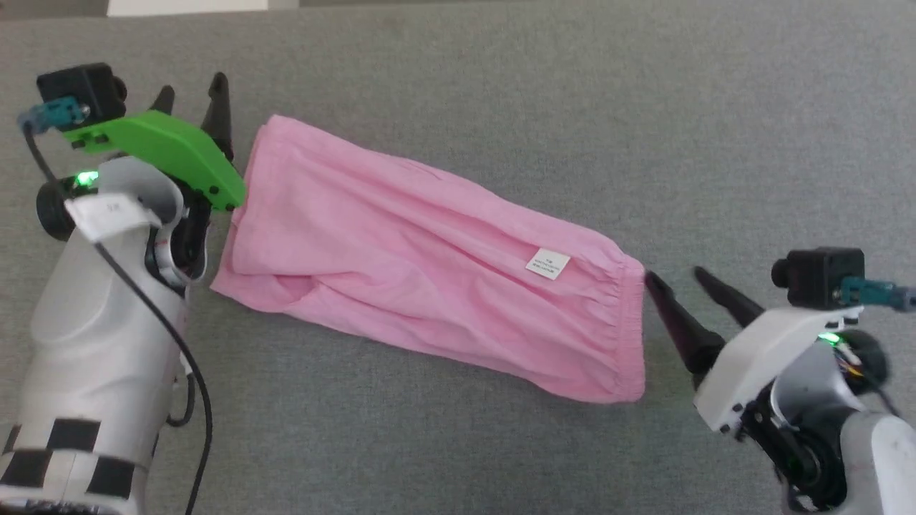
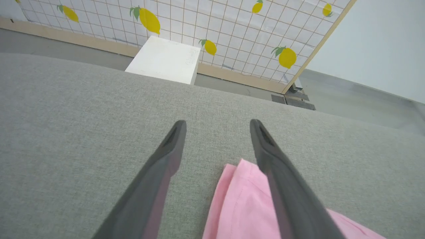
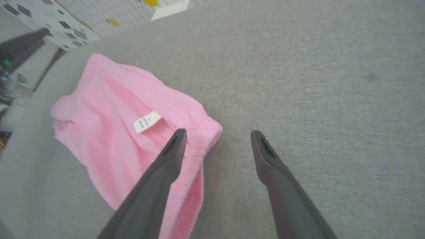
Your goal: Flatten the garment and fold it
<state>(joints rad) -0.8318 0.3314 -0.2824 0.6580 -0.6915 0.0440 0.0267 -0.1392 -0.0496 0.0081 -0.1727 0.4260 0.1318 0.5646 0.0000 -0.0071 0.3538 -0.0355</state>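
Left gripper point(image 1: 192, 89) and right gripper point(image 1: 673, 275) stand open and empty beside the garment's point(image 1: 429, 265) ends; smooth its creases before you fold.

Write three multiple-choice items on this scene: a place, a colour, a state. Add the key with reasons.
1. Where on the garment is the white label?
A. Near the gathered waistband.
B. At the opposite end.
C. Off the fabric.

2. What colour is the garment?
A. Blue.
B. Pink.
C. White.

3. How do the left gripper and right gripper stand?
A. Both shut on fabric.
B. One open, one shut.
C. Both open, holding nothing.

Key: 1 A, the label lies just short of the gathered edge; 2 B, the fabric is pink; 3 C, each wrist view shows fingers spread, nothing pinched.
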